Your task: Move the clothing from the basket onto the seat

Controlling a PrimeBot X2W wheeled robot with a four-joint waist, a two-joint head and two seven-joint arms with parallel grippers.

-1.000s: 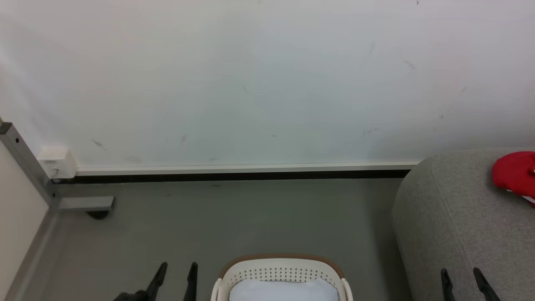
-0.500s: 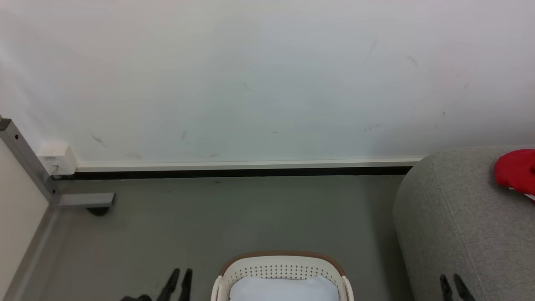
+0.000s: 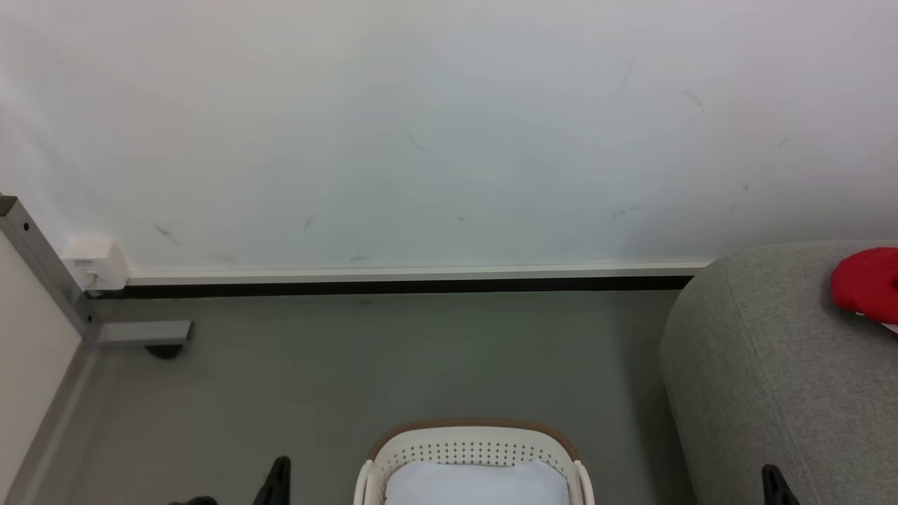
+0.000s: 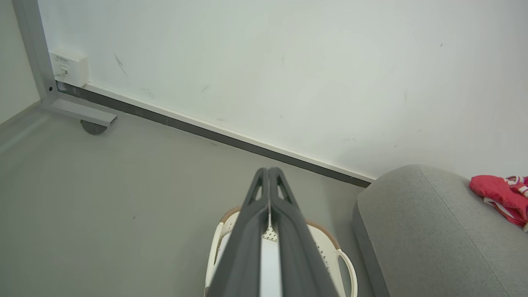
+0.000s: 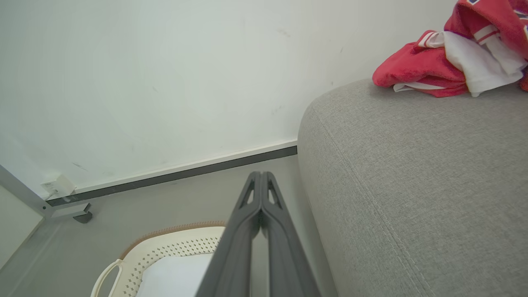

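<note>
The red clothing (image 3: 868, 291) lies crumpled on top of the grey seat (image 3: 765, 365) at the right; its white trim and lining show in the right wrist view (image 5: 453, 57), and it appears again in the left wrist view (image 4: 501, 196). The cream basket (image 3: 474, 456) with a brown rim stands on the floor at bottom centre, holding a pale white cloth (image 3: 477, 484). My left gripper (image 4: 268, 171) is shut and empty, to the left of the basket. My right gripper (image 5: 260, 175) is shut and empty, between basket and seat (image 5: 412, 185).
A white wall with a dark baseboard (image 3: 393, 284) runs behind. A grey metal frame leg with a foot (image 3: 144, 335) and a small white box (image 3: 95, 263) stand at the left. Grey floor (image 3: 393, 365) lies between basket and wall.
Both grippers have closed from open to shut and dropped toward the bottom edge of the head view. The head camera shifted slightly. The clothing stays on the seat.
</note>
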